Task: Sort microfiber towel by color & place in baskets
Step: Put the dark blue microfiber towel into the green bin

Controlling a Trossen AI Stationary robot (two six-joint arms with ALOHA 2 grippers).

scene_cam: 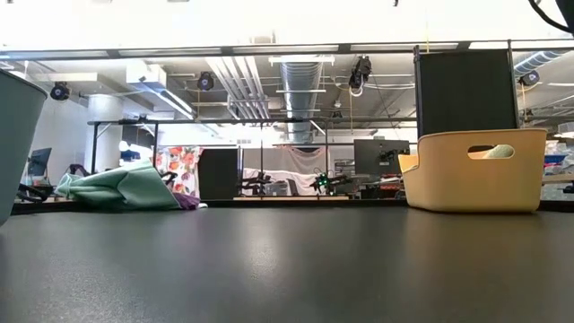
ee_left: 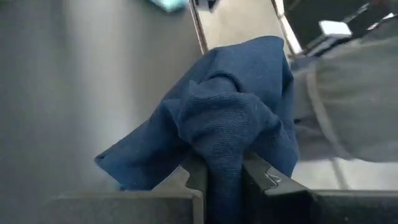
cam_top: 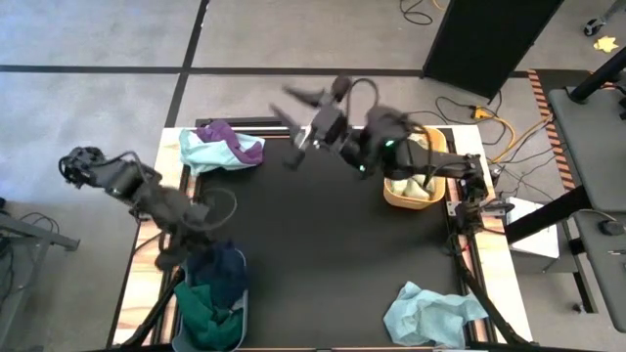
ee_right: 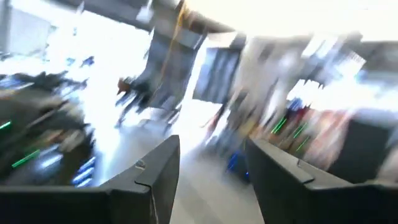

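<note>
My left gripper (cam_top: 207,242) is shut on a dark blue towel (ee_left: 230,112) over the far end of the grey-blue basket (cam_top: 181,323) at the table's near left. Dark blue and green towels (cam_top: 210,298) lie in that basket. The yellow-orange basket (cam_top: 396,196) stands at the far right with a pale towel (cam_top: 416,184) inside. My right gripper (ee_right: 211,180) is open with nothing between its fingers, raised high over the table's far middle (cam_top: 301,127). My left gripper pinches a bunched fold of the dark blue towel (ee_left: 224,171) between its two fingers (ee_left: 194,177). The fingers slant downward from the table's left side. The cloth spreads slack beyond the fingertips. Whether its lower part rests in the basket, I cannot tell.
A heap of pale teal and purple towels (cam_top: 223,147) lies at the far left corner. Another pale teal towel (cam_top: 430,313) lies at the near right. The dark mat's middle (cam_top: 323,244) is bare. Cables and a dark panel stand beyond the far edge.
</note>
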